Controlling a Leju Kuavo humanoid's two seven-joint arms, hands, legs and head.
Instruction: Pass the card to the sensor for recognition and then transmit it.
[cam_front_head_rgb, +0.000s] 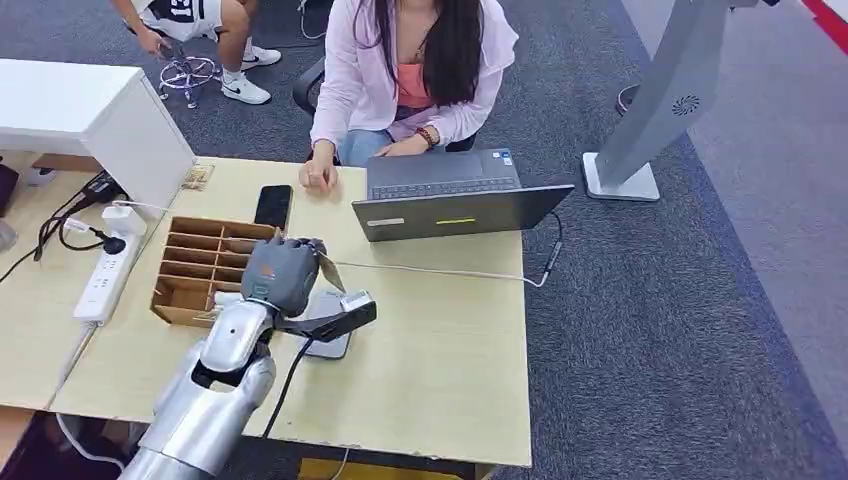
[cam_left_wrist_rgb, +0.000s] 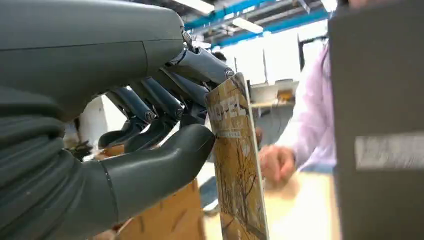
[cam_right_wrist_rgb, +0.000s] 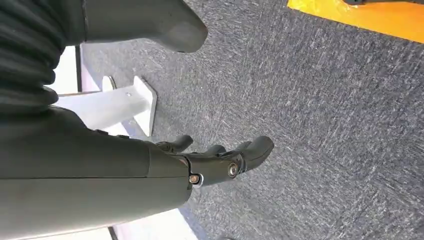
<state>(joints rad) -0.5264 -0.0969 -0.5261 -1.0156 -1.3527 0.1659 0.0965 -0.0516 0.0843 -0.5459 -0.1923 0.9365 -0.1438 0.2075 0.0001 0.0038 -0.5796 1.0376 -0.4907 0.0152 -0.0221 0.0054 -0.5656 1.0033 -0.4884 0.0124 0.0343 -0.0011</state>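
My left hand (cam_front_head_rgb: 281, 272) hovers over the table just right of the wooden card box (cam_front_head_rgb: 205, 268), above a flat grey sensor pad (cam_front_head_rgb: 330, 340). It pinches a yellow-brown printed card (cam_left_wrist_rgb: 235, 165) between thumb and fingers; the card's edge (cam_front_head_rgb: 328, 268) sticks out to the right of the hand. A person (cam_front_head_rgb: 405, 70) sits across the table with one hand (cam_front_head_rgb: 320, 175) resting on its far edge. My right hand (cam_right_wrist_rgb: 220, 160) hangs over grey carpet, fingers loosely curled with nothing in them.
An open laptop (cam_front_head_rgb: 450, 200) stands at the far side with a cable running along the table (cam_front_head_rgb: 440, 390). A black phone (cam_front_head_rgb: 273, 206) lies near the box. A power strip (cam_front_head_rgb: 105, 275) lies at the left. A white stand (cam_front_head_rgb: 650, 120) is on the carpet.
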